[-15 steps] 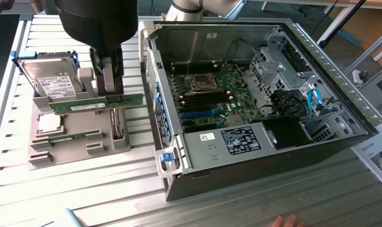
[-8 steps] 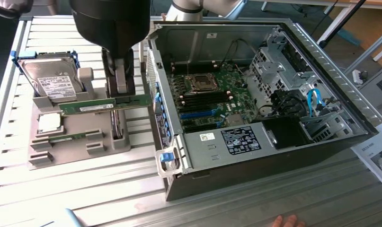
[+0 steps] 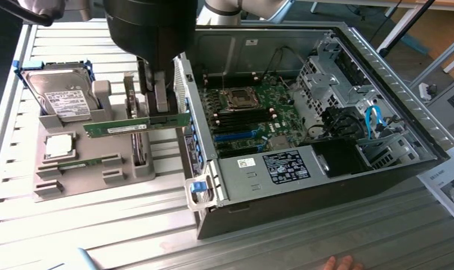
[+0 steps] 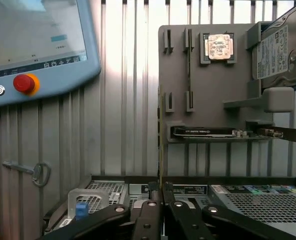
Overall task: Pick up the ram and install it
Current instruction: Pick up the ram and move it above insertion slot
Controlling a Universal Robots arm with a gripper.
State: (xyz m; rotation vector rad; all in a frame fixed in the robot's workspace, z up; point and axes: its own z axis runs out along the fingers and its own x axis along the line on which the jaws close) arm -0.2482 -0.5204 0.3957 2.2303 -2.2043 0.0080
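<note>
Ram [image 3: 114,128], gripped only towards its right end, could in my judgement twist or slip if its left end snags the grey holder tray [image 3: 84,177] below, or its right end clips the computer case [image 3: 188,90] wall just beside it. It hangs level, clamped crosswise in the narrowly closed end effector [image 3: 156,109].

Slatted metal table [image 3: 99,225], bright sunlight
</note>
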